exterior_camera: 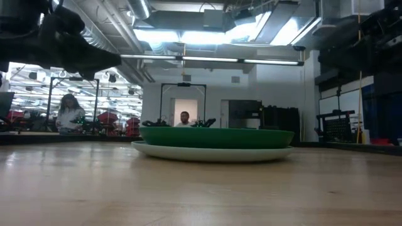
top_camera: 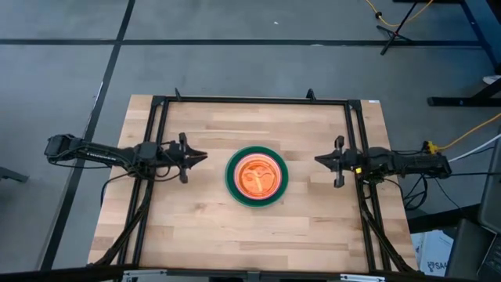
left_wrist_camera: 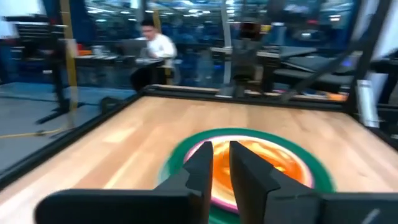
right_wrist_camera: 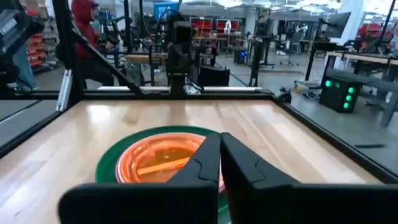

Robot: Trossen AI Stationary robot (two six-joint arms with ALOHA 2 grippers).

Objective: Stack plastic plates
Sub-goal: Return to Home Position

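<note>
We see the plastic plates (top_camera: 257,178) stacked mid-way on the bench (top_camera: 188,231), open wood out to every edge, with the left claw (top_camera: 203,157) slightly open and the right claw (top_camera: 318,160) clenched on nothing, flanking them.

The worktop (top_camera: 196,211) is showing pale wood strips, smooth and softly sheened. The green plate (top_camera: 230,178) is looking like opaque, glossy plastic. The orange plate (top_camera: 258,174) in it is looking translucent and is catching bright glints. The frame (top_camera: 250,100) is showing as black matt metal. At 9 and 3 o'clock of the plates, the left hand (top_camera: 202,157) and right hand (top_camera: 319,160) are looking dark, matt and hard.
</note>
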